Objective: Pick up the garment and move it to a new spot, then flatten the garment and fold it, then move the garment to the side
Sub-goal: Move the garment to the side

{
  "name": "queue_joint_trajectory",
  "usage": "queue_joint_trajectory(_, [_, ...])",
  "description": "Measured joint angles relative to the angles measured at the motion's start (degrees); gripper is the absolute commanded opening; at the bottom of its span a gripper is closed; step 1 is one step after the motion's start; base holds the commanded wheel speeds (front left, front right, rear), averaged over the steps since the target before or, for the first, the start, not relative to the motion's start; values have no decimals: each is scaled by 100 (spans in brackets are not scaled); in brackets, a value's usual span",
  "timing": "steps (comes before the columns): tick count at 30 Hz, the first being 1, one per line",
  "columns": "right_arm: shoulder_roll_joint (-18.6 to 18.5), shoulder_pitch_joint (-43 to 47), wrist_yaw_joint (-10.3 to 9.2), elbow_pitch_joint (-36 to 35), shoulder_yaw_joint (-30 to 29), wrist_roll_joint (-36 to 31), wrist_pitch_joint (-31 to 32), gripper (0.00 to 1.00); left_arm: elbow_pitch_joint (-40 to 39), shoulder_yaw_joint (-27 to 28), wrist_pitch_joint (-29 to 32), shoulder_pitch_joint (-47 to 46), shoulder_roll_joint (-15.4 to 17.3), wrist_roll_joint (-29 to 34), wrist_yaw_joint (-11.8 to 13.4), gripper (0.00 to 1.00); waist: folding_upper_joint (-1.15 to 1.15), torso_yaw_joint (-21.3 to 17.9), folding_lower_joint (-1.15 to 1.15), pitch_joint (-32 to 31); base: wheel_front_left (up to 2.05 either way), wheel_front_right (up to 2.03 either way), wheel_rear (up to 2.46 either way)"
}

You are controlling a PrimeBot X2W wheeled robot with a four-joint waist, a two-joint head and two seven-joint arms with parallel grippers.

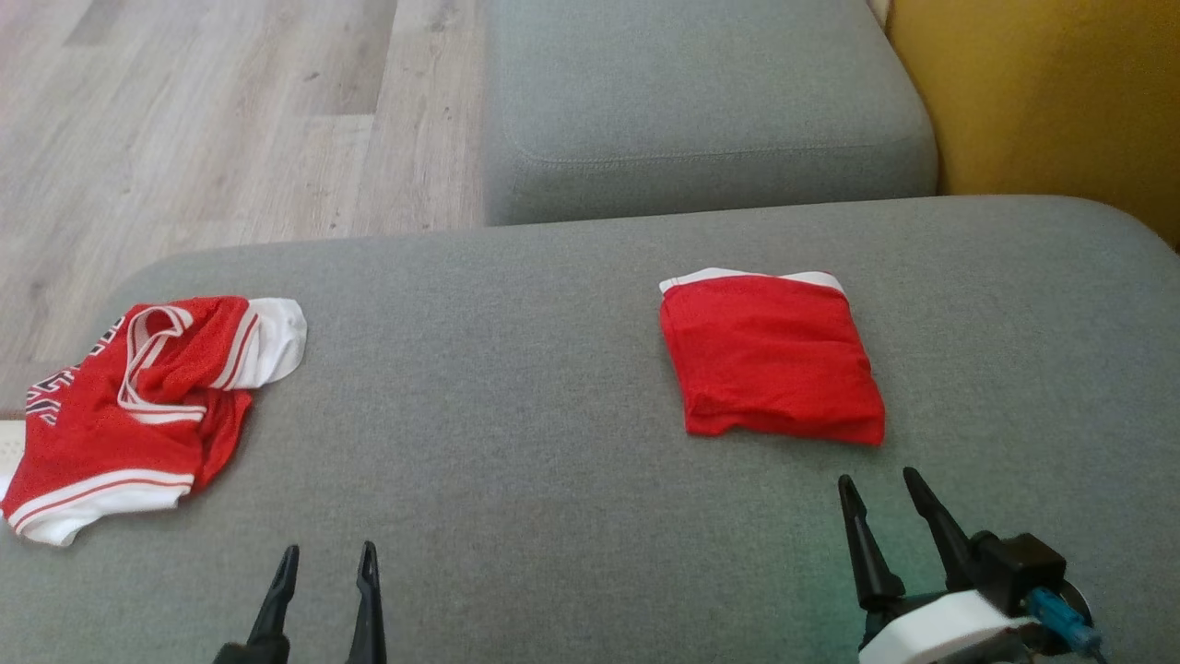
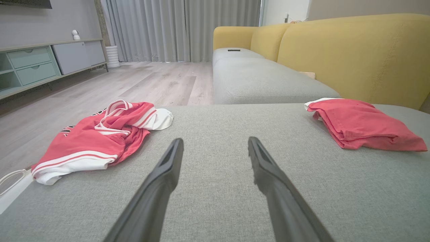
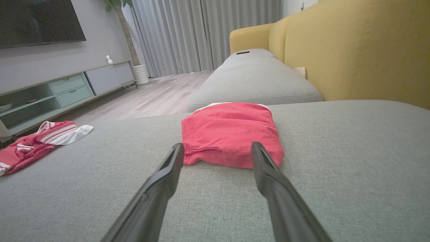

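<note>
**Head view:** the crumpled jersey [image 1: 138,406], red mesh with white striped trim, lies at 9 o'clock on the grey seat cushion [image 1: 516,369], with its left part at the cushion's rim. A folded red garment [image 1: 770,355] sits at 2 o'clock, a little ahead of the right gripper [image 1: 878,477]. The left gripper [image 1: 329,549] is at 7 o'clock. Both have their fingers spread and hold nothing.

**Left wrist view:** the left gripper [image 2: 215,141] points over bare cushion with its fingers parted. The crumpled jersey [image 2: 97,137] is at 10 o'clock and the folded red garment [image 2: 359,124] at 2 o'clock.

**Right wrist view:** the right gripper [image 3: 217,145], empty and wide, faces the folded red garment [image 3: 231,131] at 12 o'clock. The crumpled jersey [image 3: 37,141] is far off at 9 o'clock.

The jersey looks like the piece yet to be worked. It should be light, limp and rather slick, so it will likely sag and slide. Pinching the bunched striped trim, where layers double up, seems safer than taking one thin layer.
</note>
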Motion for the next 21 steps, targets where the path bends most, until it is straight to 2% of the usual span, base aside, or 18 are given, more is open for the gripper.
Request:
queue_joint_trajectory(9, [-1, -48, 0, 191, -119, 64, 1, 100, 1, -160, 0, -40, 0, 2, -55, 100, 0, 118, 0, 243, 0, 0, 0])
queue_joint_trajectory(14, [-84, -348, 0, 735, -187, 66, 1, 100, 32, -230, 0, -184, 1, 2, -55, 100, 0, 203, 0, 356, 0, 0, 0])
queue_joint_trajectory(21, [-328, -1318, 0, 1624, -377, 392, 165, 100, 34, -419, 0, -283, 1, 12, -69, 100, 0, 280, 0, 528, 0, 0, 0])
